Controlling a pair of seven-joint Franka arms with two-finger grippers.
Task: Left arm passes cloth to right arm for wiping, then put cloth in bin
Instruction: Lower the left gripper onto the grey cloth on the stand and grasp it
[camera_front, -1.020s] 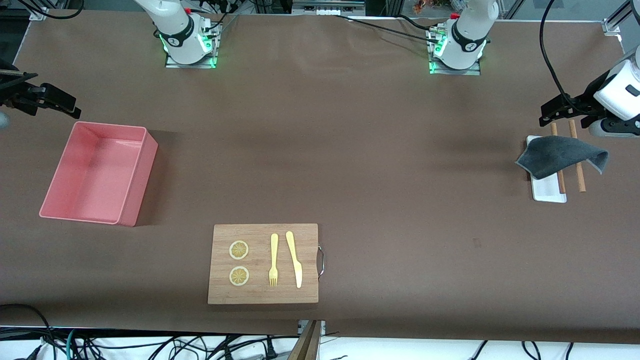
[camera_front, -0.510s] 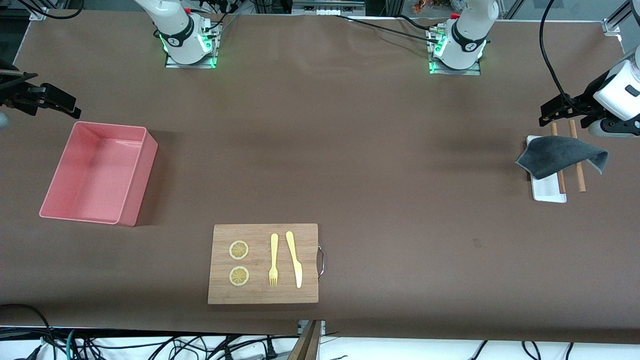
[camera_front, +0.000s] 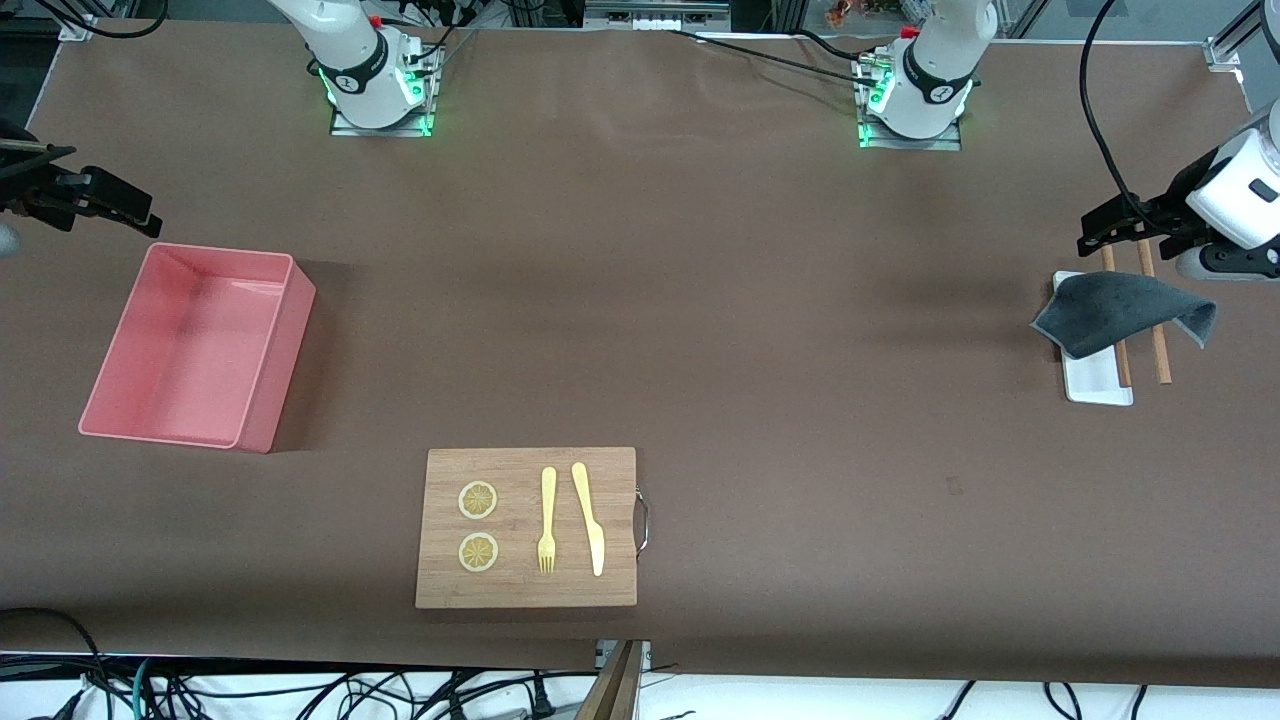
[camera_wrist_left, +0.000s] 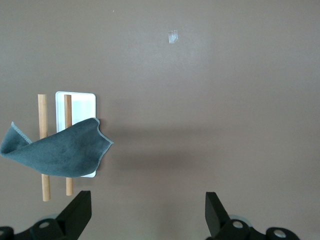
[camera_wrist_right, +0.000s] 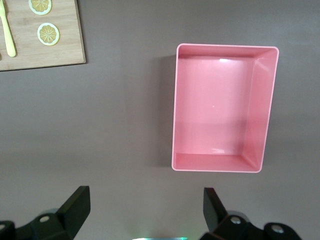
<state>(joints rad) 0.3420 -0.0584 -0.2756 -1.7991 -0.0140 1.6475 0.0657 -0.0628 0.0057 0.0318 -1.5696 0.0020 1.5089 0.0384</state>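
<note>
Fingers on both grippers stand released and hold nothing, so I judge that no step of the task has begun.

Front view: I see the left gripper (camera_front: 1110, 228) in the air over bare table at about 12 o'clock from the cloth (camera_front: 1122, 314). The cloth lies draped over a white tray (camera_front: 1098, 384) and two wooden sticks (camera_front: 1161, 356) at the left arm's end of the table. The right gripper (camera_front: 100, 200) waits at about 11 o'clock from the bin (camera_front: 272, 370), which is empty. The wooden board (camera_front: 526, 590) carries two lemon slices (camera_front: 477, 500), a fork (camera_front: 547, 518) and a knife (camera_front: 589, 518).

Left wrist view: open table separates the spread jaws from the cloth (camera_wrist_left: 60, 152).

Right wrist view: the bin (camera_wrist_right: 215, 164) lies clear of the open jaws; nothing blocks it.

Remaining: pickup, handover, wiping, drop. I judge that the sticks under the cloth may lift with it.
</note>
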